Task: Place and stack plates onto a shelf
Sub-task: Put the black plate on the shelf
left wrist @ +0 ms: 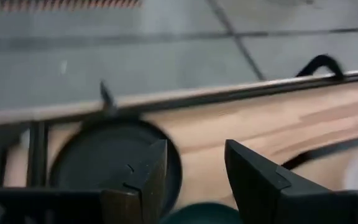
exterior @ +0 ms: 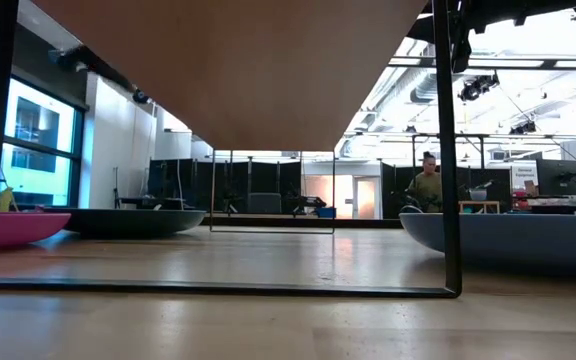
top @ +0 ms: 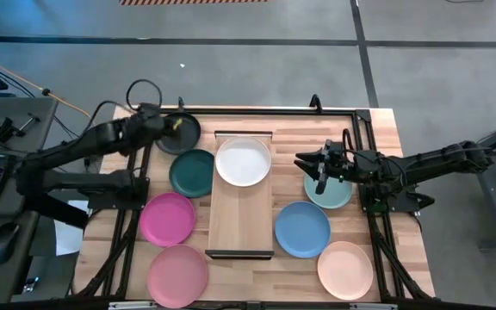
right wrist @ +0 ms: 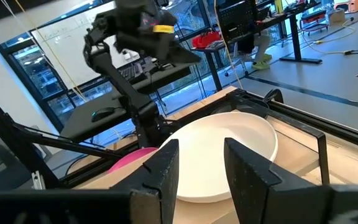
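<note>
White plate (top: 244,162) lies on the shelf's (top: 239,226) upper half; lower half bare.
Seven plates ring it; left gripper (top: 176,126) hovers unclenched above the black plate (top: 184,135), right gripper (top: 302,161), probably released, by mint (top: 334,194).

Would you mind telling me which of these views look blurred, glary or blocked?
Left wrist view: smeared all over, the black plate soft-edged beyond the open left claw. Low view: the shelf's underside blocks the upper middle, and bright ceiling lights wash out the upper right. Right wrist view: the white plate is fairly sharp beyond the right claw. High view: evenly lit.
</note>
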`<state>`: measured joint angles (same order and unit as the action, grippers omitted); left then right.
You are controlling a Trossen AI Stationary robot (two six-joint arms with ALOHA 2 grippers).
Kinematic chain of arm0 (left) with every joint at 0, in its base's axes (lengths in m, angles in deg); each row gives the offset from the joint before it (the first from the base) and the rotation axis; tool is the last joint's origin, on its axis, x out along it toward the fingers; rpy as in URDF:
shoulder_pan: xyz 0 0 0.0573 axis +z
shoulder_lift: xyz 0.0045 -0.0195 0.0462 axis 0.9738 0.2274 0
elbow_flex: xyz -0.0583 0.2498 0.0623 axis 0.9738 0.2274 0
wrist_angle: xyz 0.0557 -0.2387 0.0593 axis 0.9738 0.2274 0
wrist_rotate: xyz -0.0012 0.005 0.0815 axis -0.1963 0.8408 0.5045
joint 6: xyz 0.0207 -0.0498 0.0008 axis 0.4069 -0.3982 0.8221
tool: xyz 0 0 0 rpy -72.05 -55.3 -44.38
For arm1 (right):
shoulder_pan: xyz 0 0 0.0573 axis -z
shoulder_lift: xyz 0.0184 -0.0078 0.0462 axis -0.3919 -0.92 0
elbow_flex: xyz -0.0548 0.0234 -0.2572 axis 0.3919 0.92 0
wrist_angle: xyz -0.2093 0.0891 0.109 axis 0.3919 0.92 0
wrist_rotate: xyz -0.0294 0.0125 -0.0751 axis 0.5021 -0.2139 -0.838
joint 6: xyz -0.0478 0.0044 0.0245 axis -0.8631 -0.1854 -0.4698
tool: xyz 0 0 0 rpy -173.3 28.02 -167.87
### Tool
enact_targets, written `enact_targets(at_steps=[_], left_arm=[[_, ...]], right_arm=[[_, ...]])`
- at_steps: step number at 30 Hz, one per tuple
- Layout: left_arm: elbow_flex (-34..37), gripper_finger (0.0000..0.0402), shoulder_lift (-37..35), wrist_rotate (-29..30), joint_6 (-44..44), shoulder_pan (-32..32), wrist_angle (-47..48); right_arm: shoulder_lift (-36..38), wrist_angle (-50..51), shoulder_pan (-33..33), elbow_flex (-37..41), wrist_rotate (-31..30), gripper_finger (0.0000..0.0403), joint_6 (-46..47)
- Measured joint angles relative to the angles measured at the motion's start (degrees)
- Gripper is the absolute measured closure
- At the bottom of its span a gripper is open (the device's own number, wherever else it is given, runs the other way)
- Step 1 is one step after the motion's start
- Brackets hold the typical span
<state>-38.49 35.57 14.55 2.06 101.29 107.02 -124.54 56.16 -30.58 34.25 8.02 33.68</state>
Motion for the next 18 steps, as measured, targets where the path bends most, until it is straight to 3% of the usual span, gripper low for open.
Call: enact_targets(at_steps=[2,8,18], left_arm=[[0.7,0.025,2.1,-3.4,-3.8,3.9,1.9],[6.8,0.025,4.3,-5.2,-20.3,11.2,4.5],[19.8,0.0251,4.0,-8.7,-39.0,11.9,3.0]], right_arm=[[0.0,0.3,0.0,0.0,0.0,0.0292,0.1],[0.0,1.4,0.0,0.0,0.0,0.0292,3.0],[0.0,3.6,0.0,0.0,0.0,0.0292,3.5]])
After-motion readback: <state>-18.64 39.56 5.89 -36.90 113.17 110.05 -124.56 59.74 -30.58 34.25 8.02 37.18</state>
